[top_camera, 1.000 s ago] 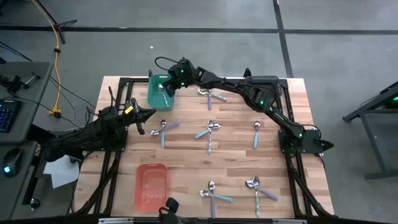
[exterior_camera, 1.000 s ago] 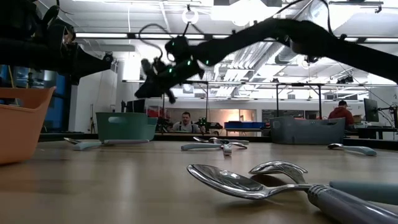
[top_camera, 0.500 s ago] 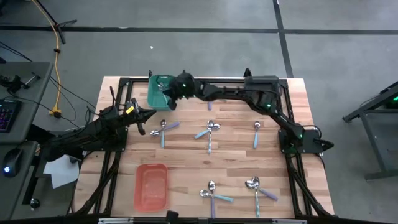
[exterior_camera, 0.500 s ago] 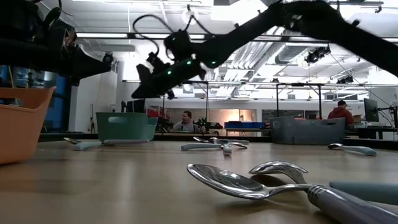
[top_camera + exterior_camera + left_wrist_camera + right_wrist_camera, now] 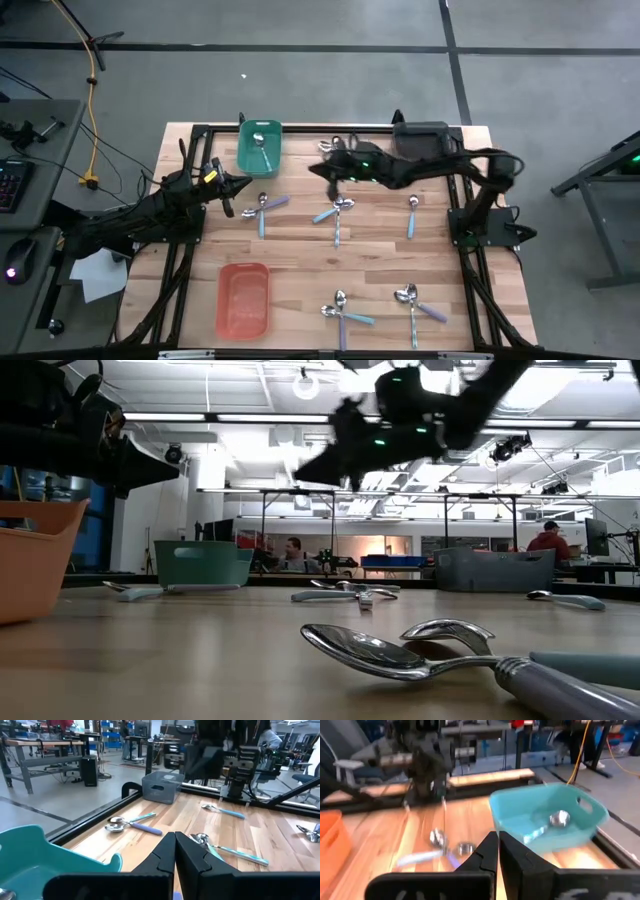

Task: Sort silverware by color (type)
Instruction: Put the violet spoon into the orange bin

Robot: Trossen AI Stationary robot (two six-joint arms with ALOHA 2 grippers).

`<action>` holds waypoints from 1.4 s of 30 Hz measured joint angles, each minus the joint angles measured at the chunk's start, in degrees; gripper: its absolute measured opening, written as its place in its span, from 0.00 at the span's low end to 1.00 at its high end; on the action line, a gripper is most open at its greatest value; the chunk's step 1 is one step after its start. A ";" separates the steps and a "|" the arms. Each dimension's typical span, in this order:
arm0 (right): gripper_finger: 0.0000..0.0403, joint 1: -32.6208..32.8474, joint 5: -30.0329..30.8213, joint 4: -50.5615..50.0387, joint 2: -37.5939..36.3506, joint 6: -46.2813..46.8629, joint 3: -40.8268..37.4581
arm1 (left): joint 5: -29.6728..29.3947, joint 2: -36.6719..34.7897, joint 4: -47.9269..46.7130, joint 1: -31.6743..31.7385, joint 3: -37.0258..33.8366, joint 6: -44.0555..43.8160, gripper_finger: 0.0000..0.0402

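Observation:
Spoons with shiny bowls and blue, purple or pale handles lie about the wooden table: a pair (image 5: 263, 206) by my left gripper, a pair (image 5: 336, 212) mid-table, one (image 5: 412, 212) to the right, and two pairs (image 5: 340, 308) (image 5: 412, 300) near the front. One spoon (image 5: 259, 140) lies inside the teal bin (image 5: 246, 158). My right gripper (image 5: 316, 168) hovers shut and empty above the table, right of the teal bin. My left gripper (image 5: 240, 186) waits shut and empty at the table's left.
An orange bin (image 5: 243, 300) stands near the front left. A grey bin (image 5: 162, 785) stands at the far right, under my right arm. More spoons (image 5: 338, 146) lie at the far edge. A black frame (image 5: 190, 130) rims the table.
My right gripper has drawn back from over the teal bin toward the table's right, staying high above the table. The spoon in the teal bin lies still.

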 joint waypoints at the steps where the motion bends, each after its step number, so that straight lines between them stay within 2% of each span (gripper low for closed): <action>1: 0.00 0.10 0.18 1.57 -1.80 -0.44 -2.59 | 0.57 0.00 -0.01 0.00 0.00 0.00 0.00; 7: 0.00 -0.09 0.73 10.56 -9.12 -0.82 -16.67 | 9.28 0.78 1.49 -0.10 0.00 0.00 0.00; 13: 0.00 -0.41 0.72 15.25 -13.70 -0.90 -24.91 | 10.23 5.18 1.47 -2.48 0.00 0.70 0.00; 21: 0.00 -0.38 0.64 15.93 -15.37 -3.77 -26.88 | 9.22 14.39 5.83 -5.17 0.00 1.13 0.00; 28: 0.00 -0.38 0.64 15.72 -15.37 -4.52 -26.88 | 5.05 21.86 7.57 -6.45 1.16 0.03 0.00; 37: 0.00 -0.36 0.62 14.36 -15.37 -4.52 -26.88 | 2.36 34.12 7.65 -8.64 6.65 -1.05 0.01; 42: 0.00 -0.36 0.60 14.36 -15.37 -5.42 -26.88 | 2.18 42.40 7.42 -10.09 10.68 0.30 0.08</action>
